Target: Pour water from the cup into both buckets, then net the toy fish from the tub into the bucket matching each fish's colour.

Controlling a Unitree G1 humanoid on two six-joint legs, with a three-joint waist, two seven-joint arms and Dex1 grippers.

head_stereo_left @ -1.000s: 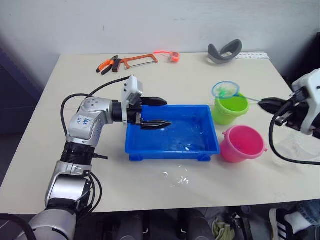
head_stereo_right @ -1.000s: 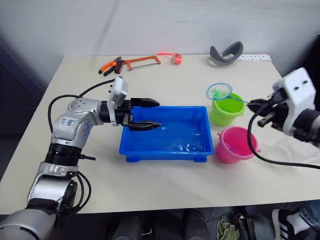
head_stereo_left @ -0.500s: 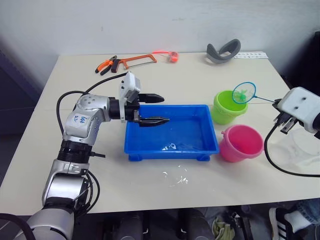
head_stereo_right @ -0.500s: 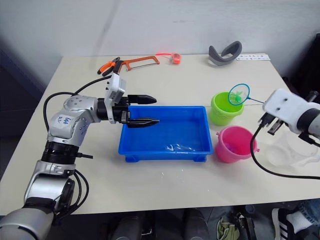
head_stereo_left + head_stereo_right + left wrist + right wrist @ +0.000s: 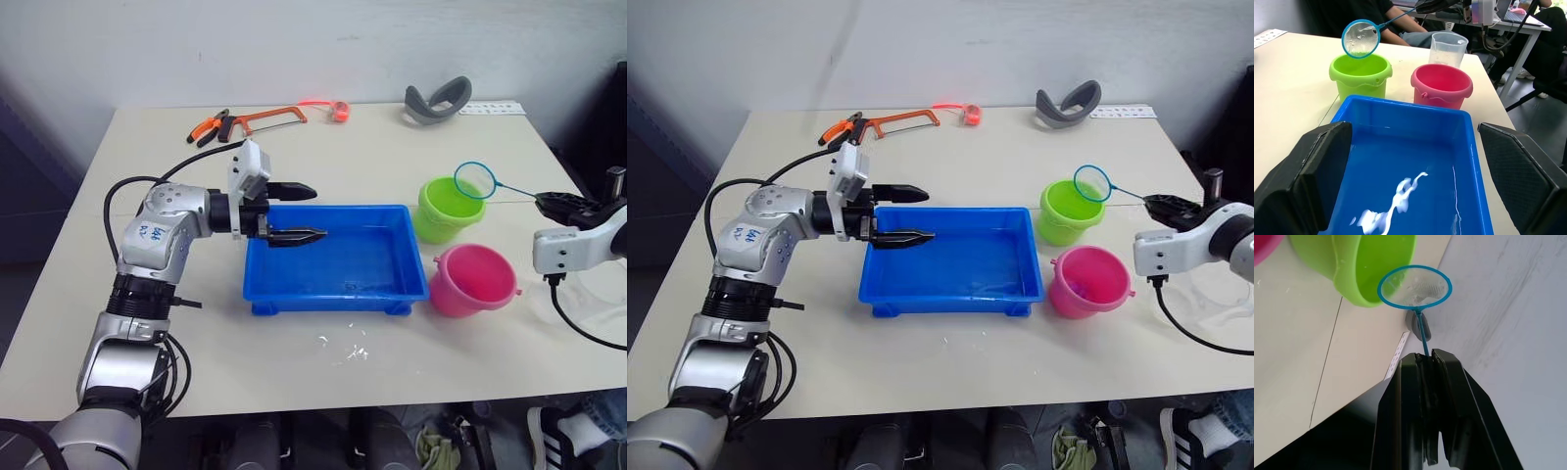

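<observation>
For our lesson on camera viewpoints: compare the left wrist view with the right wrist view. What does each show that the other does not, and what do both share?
Left wrist view alone: the blue tub, the clear cup behind the pink bucket, and the left gripper's fingers spread wide. Right wrist view alone: the grey curved object at the back of the table. Both share the net by the green bucket.
</observation>
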